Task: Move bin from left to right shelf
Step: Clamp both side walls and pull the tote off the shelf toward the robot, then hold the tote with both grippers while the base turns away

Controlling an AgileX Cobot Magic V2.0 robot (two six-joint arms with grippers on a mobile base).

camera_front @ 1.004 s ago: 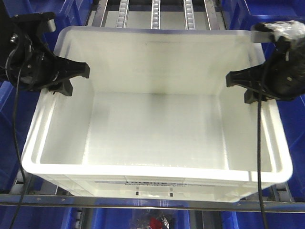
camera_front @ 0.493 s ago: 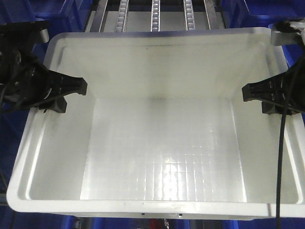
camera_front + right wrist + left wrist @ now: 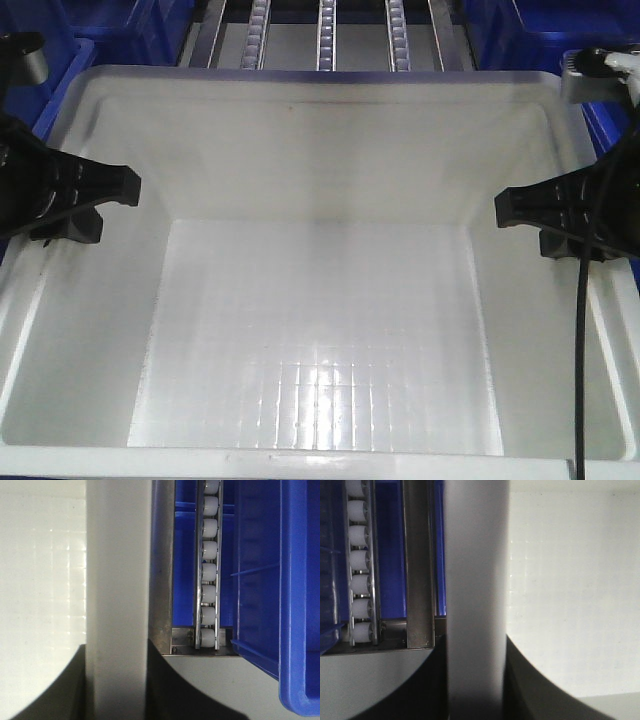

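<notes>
Bin: large white plastic tote, empty, with a thick rolled rim. A fine moulded grid covers the floor, with a glare patch toward the near wall.

Left hand straddles the left side wall, one black finger inside and one outside, pinching the wall. In the left wrist view the rim runs straight up between the dark fingers, which touch both of its faces.

Right hand does the same on the right wall. In the right wrist view the rim is clamped between its fingers. A black cable hangs over the right rim.

Position: the bin is held between the two hands and fills most of the front view. Its far rim lies across the roller lanes of the flow rack. I cannot tell which shelf this is, nor whether the base rests on the rollers.

Clearances:
- Left: a steel rail sits just beside the outer wall, with a roller lane past it.
- Right: a rail and a roller lane, with a blue tote near.
- Blue totes flank both far corners.
</notes>
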